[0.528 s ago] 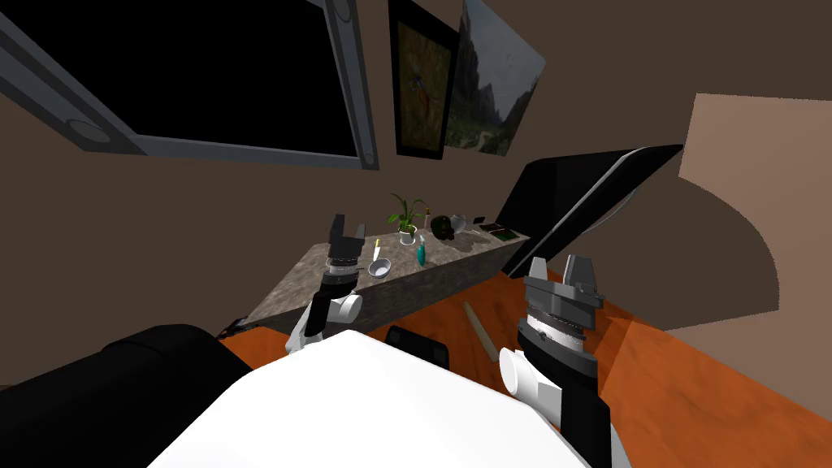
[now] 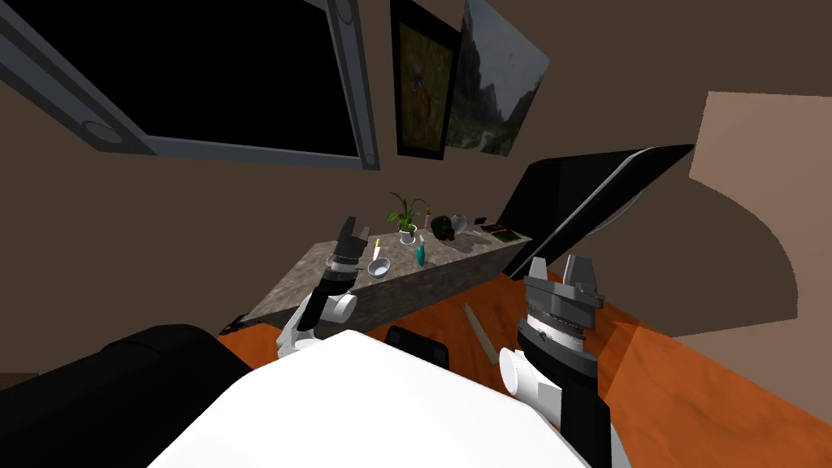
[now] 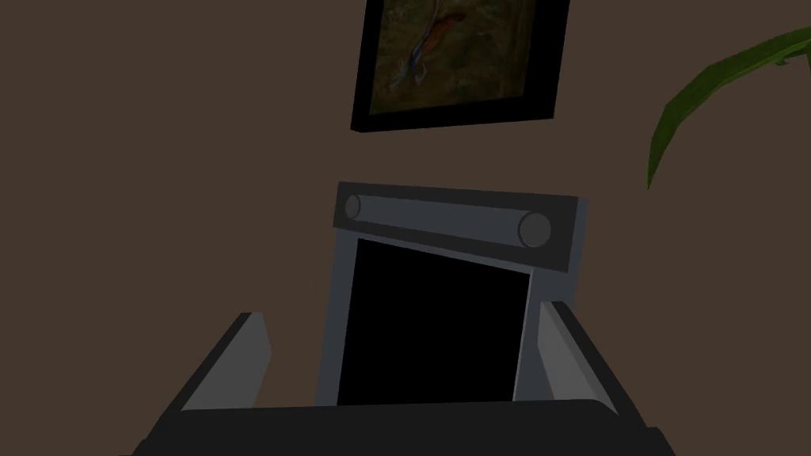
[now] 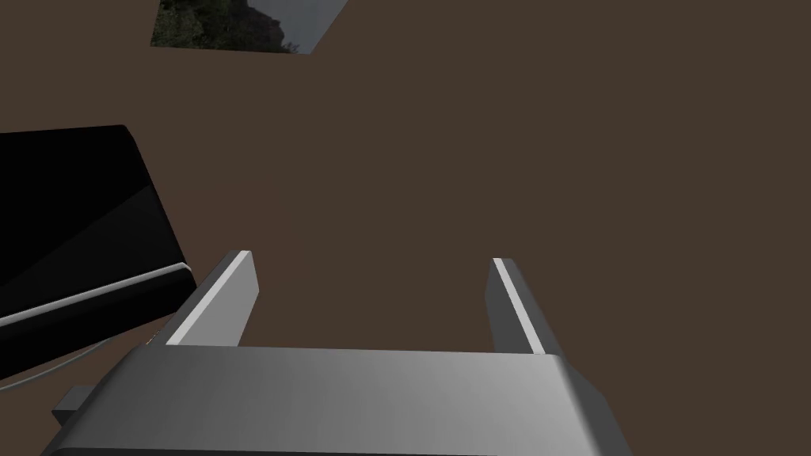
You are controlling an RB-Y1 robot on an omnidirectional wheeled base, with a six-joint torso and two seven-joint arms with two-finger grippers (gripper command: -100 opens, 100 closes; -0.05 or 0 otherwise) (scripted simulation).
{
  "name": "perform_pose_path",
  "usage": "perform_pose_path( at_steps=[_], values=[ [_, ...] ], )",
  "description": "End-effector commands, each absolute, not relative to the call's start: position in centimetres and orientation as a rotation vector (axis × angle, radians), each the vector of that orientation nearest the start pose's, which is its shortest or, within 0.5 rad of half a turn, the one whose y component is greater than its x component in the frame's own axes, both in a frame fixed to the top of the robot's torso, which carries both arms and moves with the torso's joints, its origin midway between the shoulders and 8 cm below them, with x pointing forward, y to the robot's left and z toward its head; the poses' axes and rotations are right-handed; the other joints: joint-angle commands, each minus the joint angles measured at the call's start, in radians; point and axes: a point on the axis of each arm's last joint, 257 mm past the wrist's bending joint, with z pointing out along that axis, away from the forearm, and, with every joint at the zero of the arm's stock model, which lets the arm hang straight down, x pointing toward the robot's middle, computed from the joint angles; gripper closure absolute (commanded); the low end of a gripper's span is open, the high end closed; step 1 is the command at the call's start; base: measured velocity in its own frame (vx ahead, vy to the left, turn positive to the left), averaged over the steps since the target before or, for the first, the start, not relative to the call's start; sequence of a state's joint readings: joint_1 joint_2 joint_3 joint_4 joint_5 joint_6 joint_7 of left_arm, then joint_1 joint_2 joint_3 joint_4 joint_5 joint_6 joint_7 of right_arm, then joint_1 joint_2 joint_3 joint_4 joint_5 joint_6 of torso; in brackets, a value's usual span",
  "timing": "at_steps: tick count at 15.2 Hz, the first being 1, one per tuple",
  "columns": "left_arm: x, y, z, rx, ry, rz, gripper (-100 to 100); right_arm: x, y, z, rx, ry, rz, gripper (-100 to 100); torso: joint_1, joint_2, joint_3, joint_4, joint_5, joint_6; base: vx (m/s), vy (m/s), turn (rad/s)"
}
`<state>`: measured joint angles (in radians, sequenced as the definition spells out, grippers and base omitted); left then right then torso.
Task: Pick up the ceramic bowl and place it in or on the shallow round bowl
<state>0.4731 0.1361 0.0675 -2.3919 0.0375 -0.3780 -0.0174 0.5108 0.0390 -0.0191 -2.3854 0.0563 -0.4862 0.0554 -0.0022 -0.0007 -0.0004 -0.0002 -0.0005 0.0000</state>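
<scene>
Left gripper (image 2: 355,230), fingers spread wide and empty, hovers over the left half of the mottled grey counter (image 2: 451,250), near the small white round bowl (image 2: 379,266) by the front edge. Rigid, smooth, chippable, probably light: pinch its rim.

On the mottled grey counter (image 2: 286,294), a small white bowl (image 2: 379,267). Just beside it at twelve o'clock, a small yellow and white tool (image 2: 377,248). At three o'clock, a teal bottle (image 2: 421,255). At one o'clock, a potted plant (image 2: 406,221). Farther off at two o'clock, a pale bowl (image 2: 460,221). Near the white bowl at eleven o'clock, the left gripper (image 2: 351,233). Well apart at three o'clock, over orange floor (image 2: 691,390), the right gripper (image 2: 559,270), fingers spread.
</scene>
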Motion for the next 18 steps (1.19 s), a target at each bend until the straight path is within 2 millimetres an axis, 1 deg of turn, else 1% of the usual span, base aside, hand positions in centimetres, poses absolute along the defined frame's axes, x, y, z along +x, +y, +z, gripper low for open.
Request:
perform_pose_path(
  at_steps=[1, 4, 7, 8, 9, 18],
  values=[
    [34.8, 28.4, 5.6, -0.573, 0.726, -1.253, -100, 32.2, -28.0, 6.5, 0.563, 0.567, 1.204, 0, 0.000, 0.000, 0.000, 0.000, 0.000, 0.000, 0.007, -0.027, 0.026],
    [36.0, 28.9, 4.3, -0.615, 0.794, -1.237, -100, 32.2, -28.0, 6.5, 0.563, 0.567, 1.204, 0, 0.000, 0.000, 0.000, 0.000, 0.000, 0.000, 0.007, -0.031, 0.036],
    [36.8, 29.4, 3.1, -0.656, 0.840, -1.221, -100, 32.2, -28.0, 6.5, 0.563, 0.567, 1.204, 0, 0.000, 0.000, 0.000, 0.000, 0.000, 0.000, 0.009, -0.038, 0.034],
    [36.9, 29.5, 3.1, -0.659, 0.843, -1.219, -100, 32.2, -28.0, 6.5, 0.563, 0.567, 1.204, 0, 0.000, 0.000, 0.000, 0.000, 0.000, 0.000, 0.004, -0.024, 0.013],
    [37.4, 29.9, 2.4, -0.683, 0.873, -1.210, -100, 32.2, -28.0, 6.5, 0.563, 0.567, 1.204, 0, 0.000, 0.000, 0.000, 0.000, 0.000, 0.000, 0.006, -0.023, 0.028],
    [39.4, 31.8, -1.3, -0.818, 1.001, -1.150, -100, 32.2, -28.0, 6.5, 0.563, 0.567, 1.204, 0, 0.000, 0.000, 0.000, 0.000, 0.000, 0.000, 0.007, -0.030, 0.030]
  ],
)
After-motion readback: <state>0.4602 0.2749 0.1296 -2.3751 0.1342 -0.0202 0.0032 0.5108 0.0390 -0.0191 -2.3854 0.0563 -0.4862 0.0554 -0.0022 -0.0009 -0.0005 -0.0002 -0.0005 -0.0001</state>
